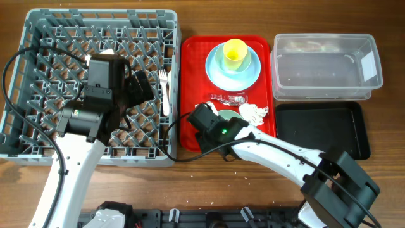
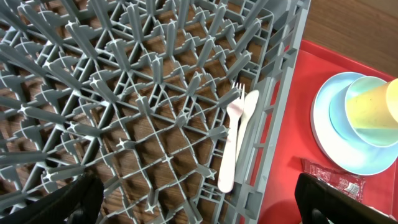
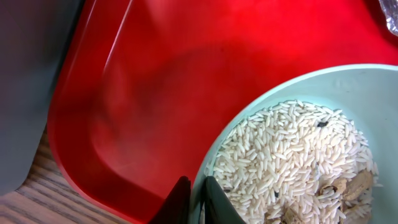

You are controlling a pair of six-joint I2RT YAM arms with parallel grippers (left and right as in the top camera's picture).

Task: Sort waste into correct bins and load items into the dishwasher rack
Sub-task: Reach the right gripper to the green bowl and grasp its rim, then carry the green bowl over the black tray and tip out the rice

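At the red tray's [image 3: 155,74] near end the right claw [image 3: 196,202] pinches the rim of the pale green bowl [image 3: 298,84], which holds white rice [image 3: 292,155]. Left of the tray the left claw [image 2: 196,186] hangs spread over the rack [image 2: 124,93], where the white fork [image 2: 230,146] and spoon [image 2: 250,109] lie side by side along its wall, heads pointing far.

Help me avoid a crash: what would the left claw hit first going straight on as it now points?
Likely the upright pegs of the dishwasher rack, just beside the white fork; depth is unclear.
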